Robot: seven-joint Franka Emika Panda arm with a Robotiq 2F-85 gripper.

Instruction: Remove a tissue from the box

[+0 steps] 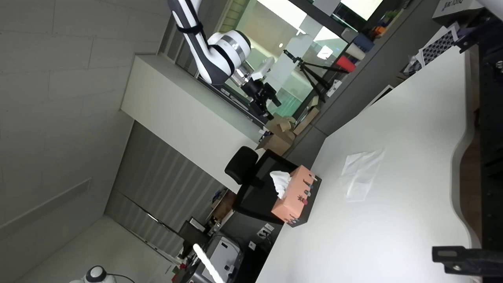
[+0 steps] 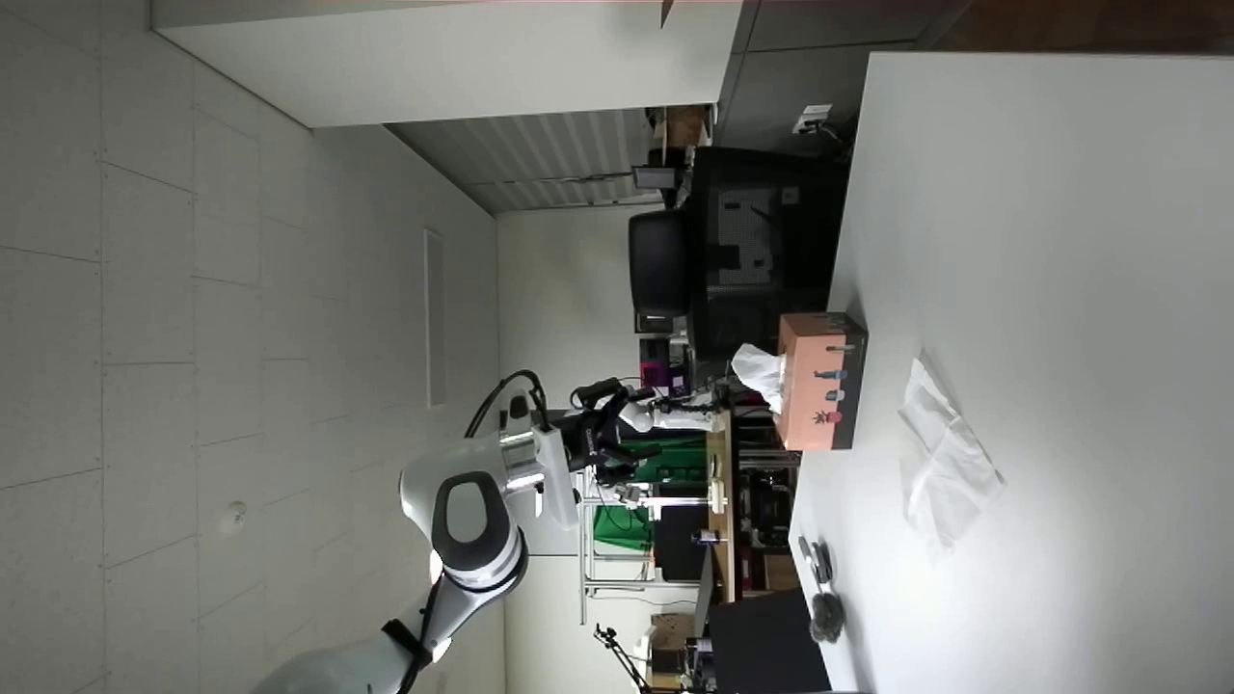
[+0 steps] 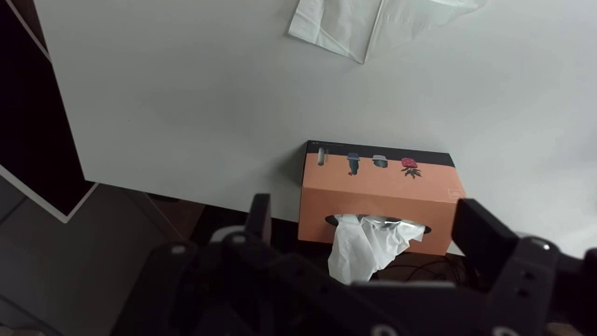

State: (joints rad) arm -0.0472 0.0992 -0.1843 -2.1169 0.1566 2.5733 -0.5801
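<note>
My pincer [image 3: 371, 220] hung spread, holding nothing, well above the counter [image 2: 1089, 289]. The tissue box [image 3: 380, 198] stood upright near the counter's edge, open side up, so the white tuft [image 3: 357, 252] poked out where, I judged, a pinch from above could catch it. A see-through plastic bag lay creased on the counter, apart from the box (not the tissue asked for, which was still in the box). So the removal was still to be done, and a pinch was called for.

Arm [image 1: 214, 59] bent | hand [image 3: 364, 218] seemingly downward | fingers [image 3: 260, 215] wide apart
</note>
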